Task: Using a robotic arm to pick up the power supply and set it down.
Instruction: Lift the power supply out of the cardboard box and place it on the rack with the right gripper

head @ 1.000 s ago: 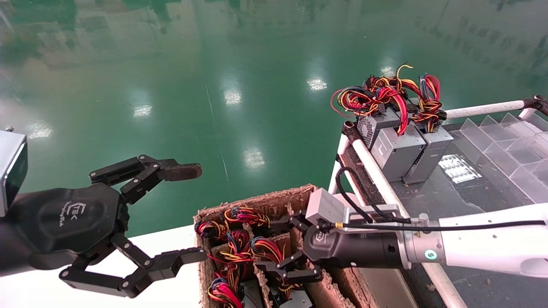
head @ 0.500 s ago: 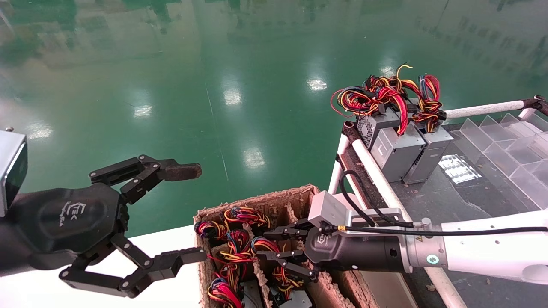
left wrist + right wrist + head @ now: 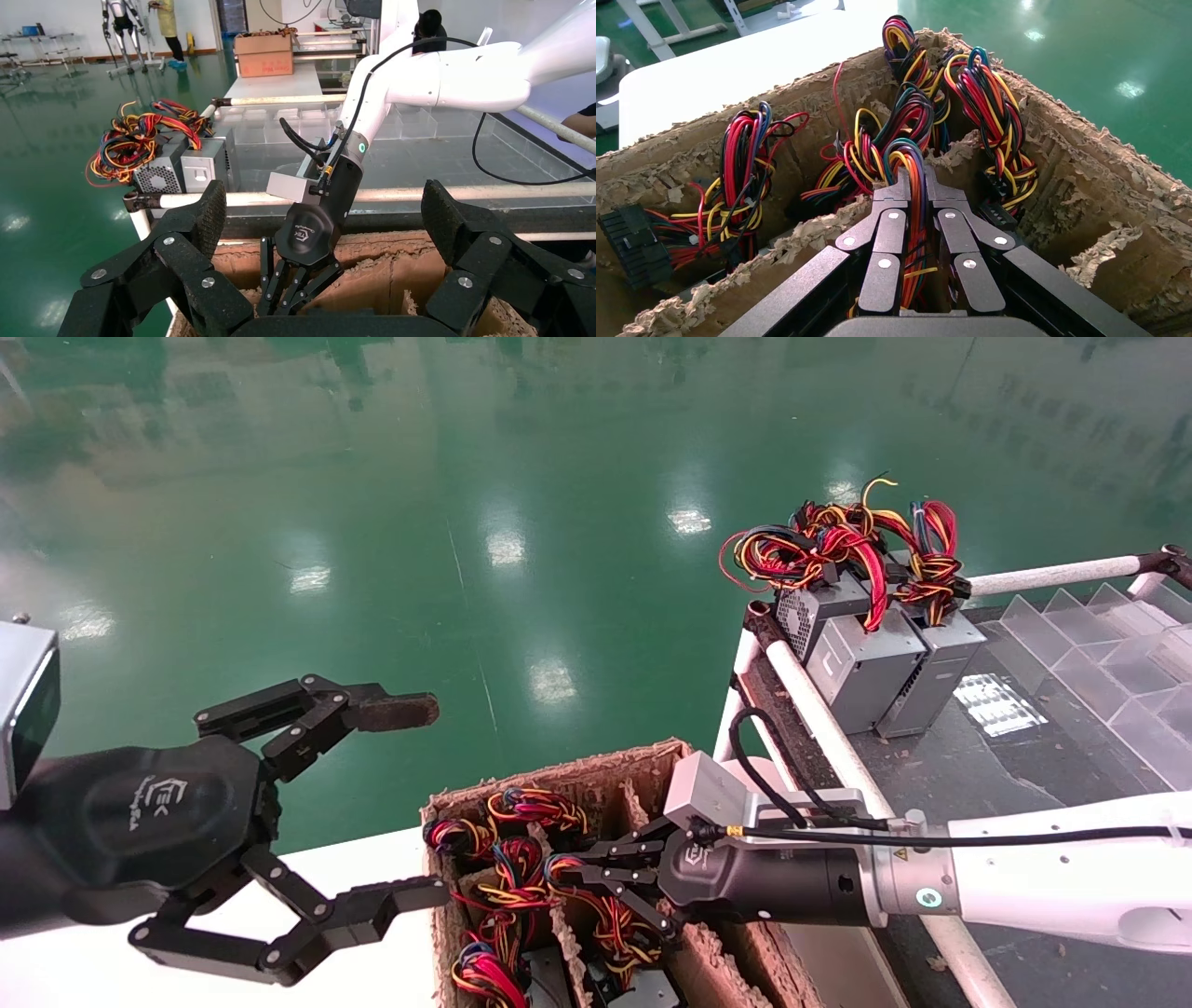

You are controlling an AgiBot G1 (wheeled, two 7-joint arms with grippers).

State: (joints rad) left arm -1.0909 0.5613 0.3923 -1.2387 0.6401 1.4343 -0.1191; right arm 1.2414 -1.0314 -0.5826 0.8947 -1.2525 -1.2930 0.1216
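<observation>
1. The right hand (image 3: 570, 877) reaches into a torn cardboard box (image 3: 559, 775), its arm (image 3: 1052, 882) stretching in from the right.
2. Its fingers (image 3: 905, 203) are clenched on a looped wire bundle (image 3: 909, 151) — red, yellow, orange and black strands pinched between the two tips.
3. That bundle belongs to a power supply (image 3: 615, 947) sitting low in a box compartment; its metal body is mostly hidden.
4. More wire bundles (image 3: 535, 803) fill the neighbouring compartments.
5. Three grey units (image 3: 866, 663) with tangled wires (image 3: 838, 547) stand on the dark worktop (image 3: 1024, 756) to the right, against its white rail.
6. The left hand (image 3: 414, 798) hangs left of the box — released, fingers spread wide, holding nothing.
</observation>
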